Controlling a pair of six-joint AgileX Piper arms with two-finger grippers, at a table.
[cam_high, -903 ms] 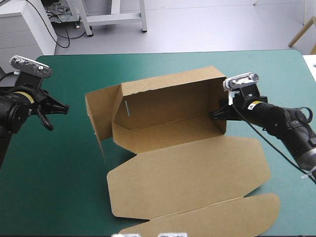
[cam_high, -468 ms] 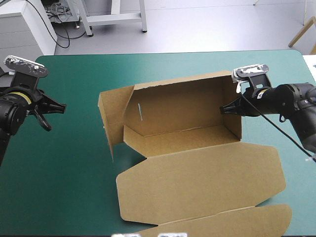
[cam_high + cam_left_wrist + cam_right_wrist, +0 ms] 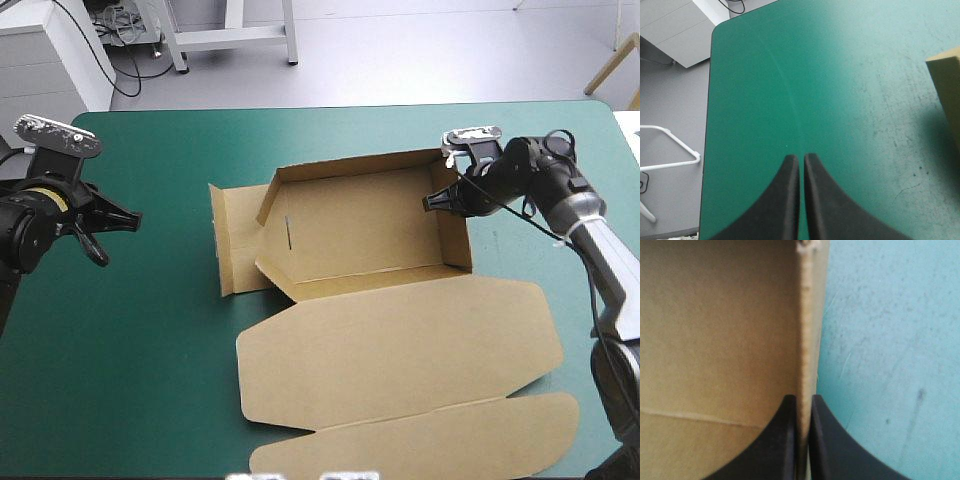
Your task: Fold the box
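Cardboard is what my right claw [image 3: 803, 399] has hold of: its two black fingers are all but together, clamped on the thin top edge of the upright end wall [image 3: 457, 228] of the box [image 3: 360, 225]. One finger is inside the tray and the other outside, above the teal-green cover [image 3: 890, 340]. That edge runs straight ahead from between my fingertips, with the brown floor of the tray and one crease line to the inner side. From above, my grip sits near the wall's far corner, where it meets the raised far wall. The box stands about mid-bench, an open tray. Its right and far walls are up, and at its left end the flaps are splayed outward on the bench [image 3: 150, 350]. Its lid [image 3: 400, 350] lies flat toward the near edge, and the lid's tuck flap reaches almost to that edge. Farther off, my left claw [image 3: 801, 157] hangs over bare cover near the left side of the bench. Its fingers are pressed together to a narrow slit with nothing between them. It is well apart from the box, with only a brown corner showing ahead and to one side.
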